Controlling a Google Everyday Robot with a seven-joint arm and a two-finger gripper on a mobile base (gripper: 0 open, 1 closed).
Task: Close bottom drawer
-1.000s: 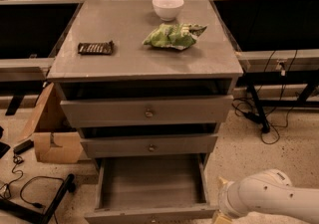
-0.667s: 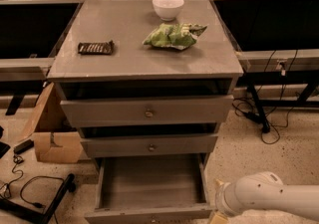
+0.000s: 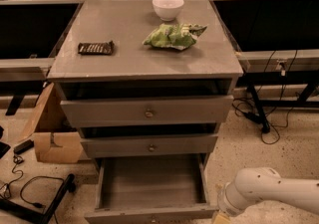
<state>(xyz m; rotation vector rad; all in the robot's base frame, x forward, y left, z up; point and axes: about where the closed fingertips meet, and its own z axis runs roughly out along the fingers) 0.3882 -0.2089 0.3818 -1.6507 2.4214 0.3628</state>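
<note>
The bottom drawer (image 3: 149,183) stands pulled out at the foot of the grey bench (image 3: 129,61), below the two upper drawers. The claw (image 3: 220,217) sits at the lower frame edge, just beside the drawer's right front corner, on the white arm (image 3: 271,192). Its opening and any contact cannot be told. The bench top carries a white bowl (image 3: 168,7), a green snack bag (image 3: 173,36) and a dark wrapped bar (image 3: 95,48).

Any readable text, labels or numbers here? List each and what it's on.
None legible.
Green bag: print too blurred to read.
Dark bar wrapper: markings too blurred.
White bowl: no markings seen.
Gripper, at the bottom edge right of the open bottom drawer: no label seen.
</note>
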